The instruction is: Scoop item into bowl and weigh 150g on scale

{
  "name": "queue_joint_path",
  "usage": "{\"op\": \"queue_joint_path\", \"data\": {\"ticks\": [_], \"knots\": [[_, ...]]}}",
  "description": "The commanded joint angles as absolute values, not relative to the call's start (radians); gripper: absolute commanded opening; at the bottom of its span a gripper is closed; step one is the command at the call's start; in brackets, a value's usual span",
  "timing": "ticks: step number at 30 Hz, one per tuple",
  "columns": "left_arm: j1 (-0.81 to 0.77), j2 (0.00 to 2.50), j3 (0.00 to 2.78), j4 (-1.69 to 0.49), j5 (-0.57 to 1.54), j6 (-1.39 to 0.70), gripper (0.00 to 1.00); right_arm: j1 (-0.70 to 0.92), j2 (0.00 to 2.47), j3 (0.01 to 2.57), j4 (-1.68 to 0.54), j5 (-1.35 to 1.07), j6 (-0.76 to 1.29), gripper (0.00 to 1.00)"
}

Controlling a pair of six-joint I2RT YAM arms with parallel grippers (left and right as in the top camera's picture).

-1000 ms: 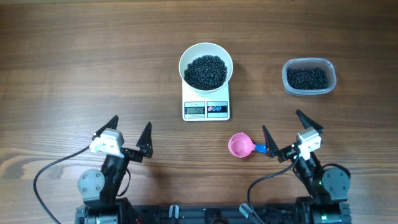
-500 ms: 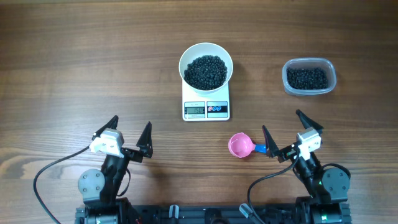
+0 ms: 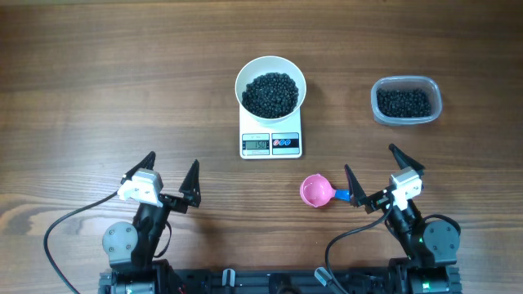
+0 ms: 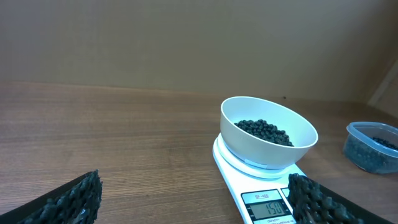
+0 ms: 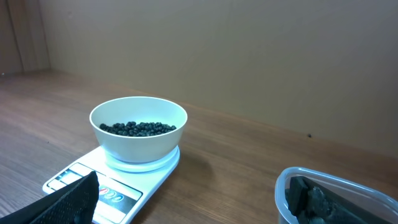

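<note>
So, the white bowl (image 3: pixel 270 72) sits right on top of the scale (image 3: pixel 270 144) around the middle of the worktop (image 3: pixel 98 82), with a dark heap of black beads (image 3: pixel 270 94) inside it. The scale's display faces the arms and looks like it reads 150 in the left wrist view.

Both arms are down at the near edge, well apart from the bowl. The left pincer (image 3: pixel 172 162) is spread wide with nothing between its fingers, and the bowl lies ahead of it, off to its right. The right pincer (image 3: pixel 369 160) is spread wide too and holds nothing, with the bowl ahead and to its left.

A pink scoop (image 3: pixel 315 191) lies on the worktop just beside the right pincer's left finger, blue handle pointing at it. Can't tell if they touch. A clear tub (image 3: pixel 406 100) with more beads sits far right, ahead of the right pincer.
</note>
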State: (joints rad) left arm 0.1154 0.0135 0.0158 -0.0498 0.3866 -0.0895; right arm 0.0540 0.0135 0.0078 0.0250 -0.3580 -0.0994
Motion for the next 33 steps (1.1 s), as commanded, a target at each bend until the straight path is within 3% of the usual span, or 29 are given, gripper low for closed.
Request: {"op": "queue_joint_path", "data": {"ticks": [1,6,33], "knots": [[0.097,0.002,0.006,-0.044,0.376,-0.098,1.00,0.059,0.004,0.006,0.031,-0.351,-0.105,1.00],[0.035,0.002,0.006,-0.044,0.376,-0.098,1.00,0.059,0.004,0.006,0.031,-0.351,-0.105,1.00],[0.081,0.002,0.006,-0.044,0.376,-0.098,1.00,0.059,0.004,0.006,0.031,-0.351,-0.105,1.00]]}}
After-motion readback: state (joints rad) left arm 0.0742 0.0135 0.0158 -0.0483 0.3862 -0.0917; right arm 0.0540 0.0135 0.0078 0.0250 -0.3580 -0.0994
